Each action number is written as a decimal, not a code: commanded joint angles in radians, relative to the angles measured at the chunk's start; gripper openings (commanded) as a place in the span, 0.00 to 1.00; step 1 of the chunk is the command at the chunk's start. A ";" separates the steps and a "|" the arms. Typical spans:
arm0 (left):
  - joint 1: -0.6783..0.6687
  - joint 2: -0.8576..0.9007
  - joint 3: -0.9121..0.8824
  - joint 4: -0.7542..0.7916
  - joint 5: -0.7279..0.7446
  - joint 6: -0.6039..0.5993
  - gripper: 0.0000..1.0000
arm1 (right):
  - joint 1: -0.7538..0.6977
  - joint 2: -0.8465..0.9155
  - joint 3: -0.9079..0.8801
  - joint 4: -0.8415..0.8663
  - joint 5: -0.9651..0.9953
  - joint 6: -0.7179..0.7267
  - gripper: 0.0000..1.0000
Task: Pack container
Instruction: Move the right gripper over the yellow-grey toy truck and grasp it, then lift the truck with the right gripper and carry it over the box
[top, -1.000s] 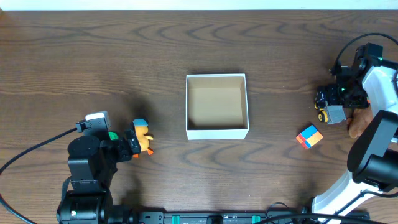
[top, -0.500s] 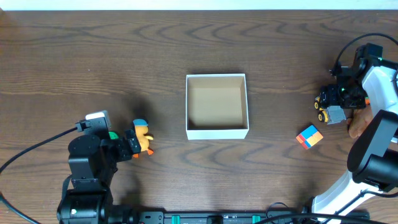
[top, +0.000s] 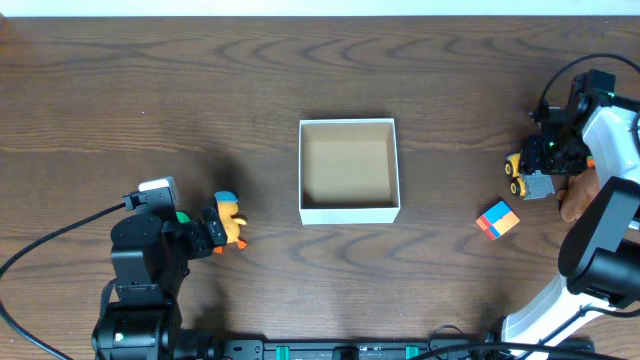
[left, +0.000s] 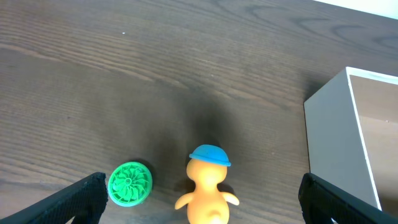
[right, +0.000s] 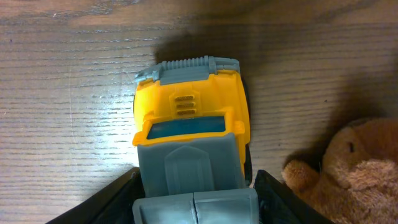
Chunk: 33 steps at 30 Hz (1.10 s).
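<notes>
The container (top: 348, 206), a square white box with a tan inside, stands empty mid-table; its wall also shows in the left wrist view (left: 326, 143). My left gripper (top: 217, 237) (left: 200, 214) is open around an orange duck with a blue cap (top: 231, 219) (left: 206, 186), which lies on the table. A green ribbed disc (left: 130, 183) lies just left of the duck. My right gripper (top: 541, 166) (right: 194, 208) is shut on the grey rear of a yellow and grey toy truck (top: 520, 172) (right: 189, 118), which rests on the table at the far right.
A multicoloured cube (top: 497, 220) lies on the table between the container and the right arm. A brown teddy (top: 574, 198) (right: 348, 174) lies right beside the truck, close to the right finger.
My right gripper has closed on the truck's rear. The left arm, duck and container have not moved.
</notes>
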 joint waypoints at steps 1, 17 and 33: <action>0.005 0.001 0.026 0.001 -0.013 -0.002 0.98 | 0.005 -0.005 0.016 0.000 0.002 0.001 0.58; 0.005 0.001 0.026 0.001 -0.012 -0.002 0.98 | 0.005 -0.005 0.016 0.004 0.002 0.001 0.48; 0.005 0.001 0.026 0.001 -0.012 -0.002 0.98 | 0.006 -0.005 0.016 0.010 0.002 0.001 0.27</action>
